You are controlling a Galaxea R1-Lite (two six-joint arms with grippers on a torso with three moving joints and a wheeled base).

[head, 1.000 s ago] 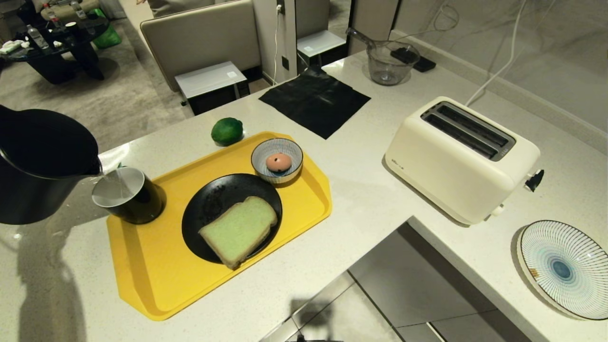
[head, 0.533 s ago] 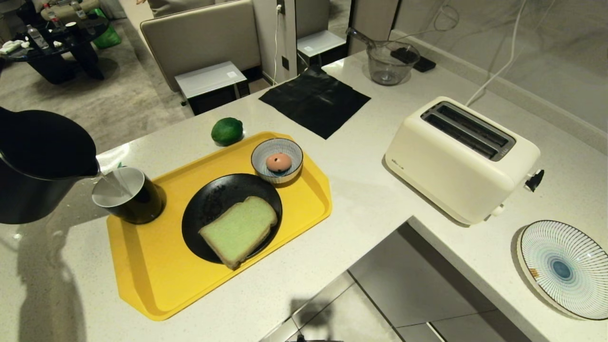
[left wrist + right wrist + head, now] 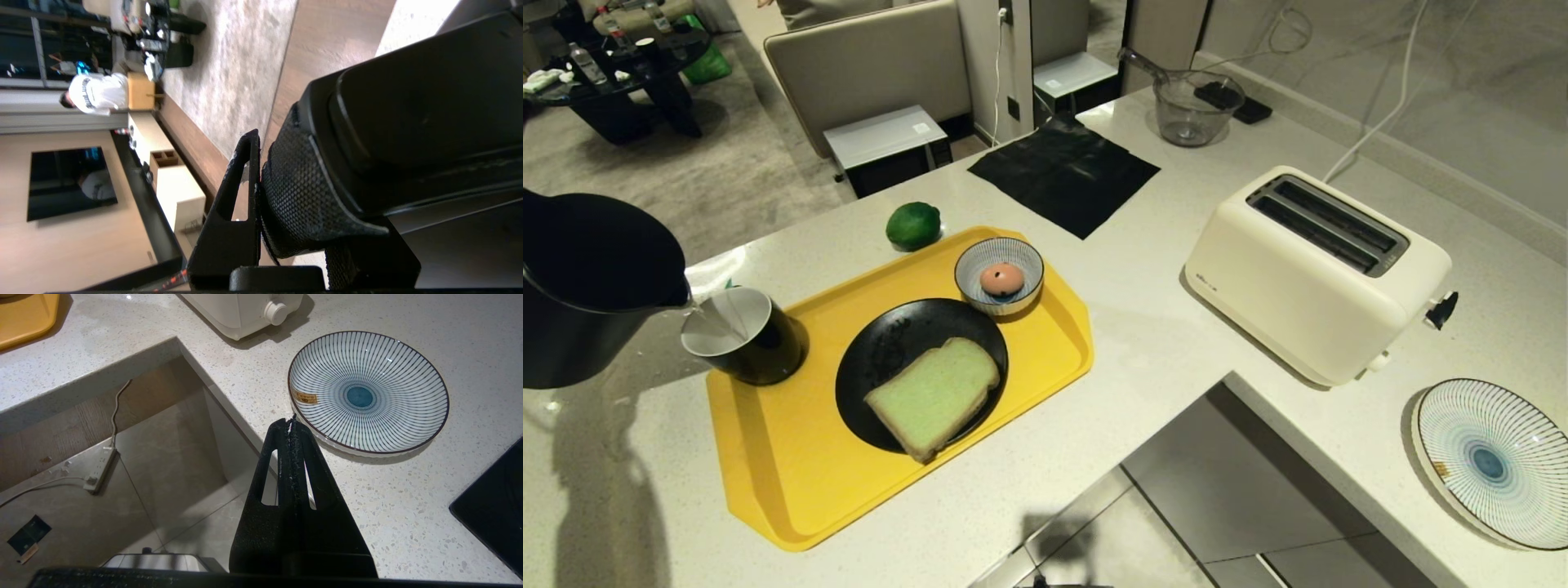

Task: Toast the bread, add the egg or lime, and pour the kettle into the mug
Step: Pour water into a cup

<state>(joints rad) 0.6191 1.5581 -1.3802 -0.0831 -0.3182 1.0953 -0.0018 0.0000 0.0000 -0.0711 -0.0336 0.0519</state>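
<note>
The black kettle (image 3: 596, 286) hangs tilted at the far left, its spout over the black mug (image 3: 743, 335) on the yellow tray (image 3: 792, 474). A thin stream runs into the mug. In the left wrist view my left gripper (image 3: 294, 175) is shut on the kettle's textured handle (image 3: 302, 196). The green bread (image 3: 934, 396) lies on a black plate (image 3: 882, 343). The pink egg (image 3: 1001, 279) sits in a striped bowl (image 3: 968, 261). The lime (image 3: 913, 225) rests on the counter behind the tray. My right gripper (image 3: 291, 424) is shut and empty, parked near the counter's edge.
A cream toaster (image 3: 1307, 269) with empty slots stands right of the tray. A striped plate (image 3: 1494, 457) lies at the near right, seen again as the plate (image 3: 367, 392) beyond the right fingers. A black mat (image 3: 1066, 173) and a glass jug (image 3: 1188, 110) lie further back.
The kettle has eased very slightly left and down at the mug's rim. Nothing else has moved.
</note>
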